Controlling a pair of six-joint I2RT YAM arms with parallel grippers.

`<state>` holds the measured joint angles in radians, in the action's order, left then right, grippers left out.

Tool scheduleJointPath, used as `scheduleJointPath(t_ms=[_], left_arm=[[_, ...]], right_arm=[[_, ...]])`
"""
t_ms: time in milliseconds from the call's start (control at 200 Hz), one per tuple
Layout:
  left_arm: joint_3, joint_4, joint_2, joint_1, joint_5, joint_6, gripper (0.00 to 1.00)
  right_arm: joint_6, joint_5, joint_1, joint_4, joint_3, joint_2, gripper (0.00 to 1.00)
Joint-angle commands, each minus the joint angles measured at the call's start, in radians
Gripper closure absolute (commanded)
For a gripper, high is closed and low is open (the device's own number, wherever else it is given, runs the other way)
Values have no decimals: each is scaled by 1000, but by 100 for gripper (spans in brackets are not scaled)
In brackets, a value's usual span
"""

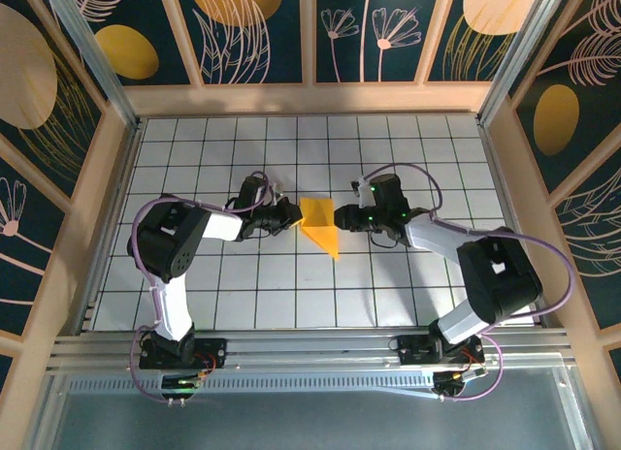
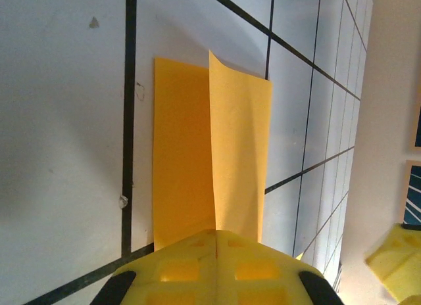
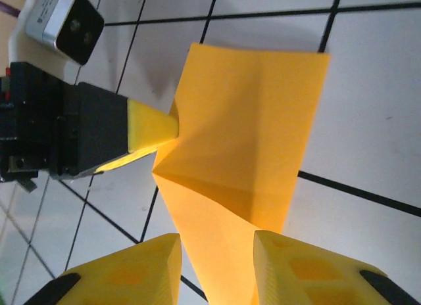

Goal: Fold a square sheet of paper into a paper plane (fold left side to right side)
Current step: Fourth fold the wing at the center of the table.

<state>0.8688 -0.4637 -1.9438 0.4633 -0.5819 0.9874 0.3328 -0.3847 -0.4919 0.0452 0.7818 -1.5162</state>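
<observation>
The left gripper is closed on the left edge of the folded orange paper; the right gripper is open, its jaws empty above the paper's right edge

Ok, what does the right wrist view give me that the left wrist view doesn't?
Right wrist adds: the left claw seen from outside, pinching the folded paper at its side edge, and the right claw with fingers apart above the paper's right side. Left wrist adds: a look along the paper, two flaps meeting at a centre crease that runs into the shut fingers. Both: the orange-yellow paper on the white tiled table.
</observation>
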Motion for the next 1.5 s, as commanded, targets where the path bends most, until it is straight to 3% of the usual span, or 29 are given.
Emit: scheduleJointPath(t_ms=[0, 130, 280, 490, 826, 1497], left_arm=[[29, 29, 46, 16, 33, 32, 100], [28, 40, 60, 26, 49, 51, 100], [27, 53, 75, 29, 62, 54, 100], [32, 69, 93, 38, 59, 56, 100], [43, 92, 103, 43, 57, 49, 100], [67, 143, 112, 44, 67, 24, 100]], right_arm=[[-13, 309, -96, -226, 82, 61, 66], [23, 558, -260, -362, 134, 74, 65], [82, 703, -416, -402, 161, 18, 63], [105, 856, -526, -423, 217, -128, 56], [98, 922, -557, -359, 234, -242, 57], [92, 992, -558, -318, 221, -289, 67]])
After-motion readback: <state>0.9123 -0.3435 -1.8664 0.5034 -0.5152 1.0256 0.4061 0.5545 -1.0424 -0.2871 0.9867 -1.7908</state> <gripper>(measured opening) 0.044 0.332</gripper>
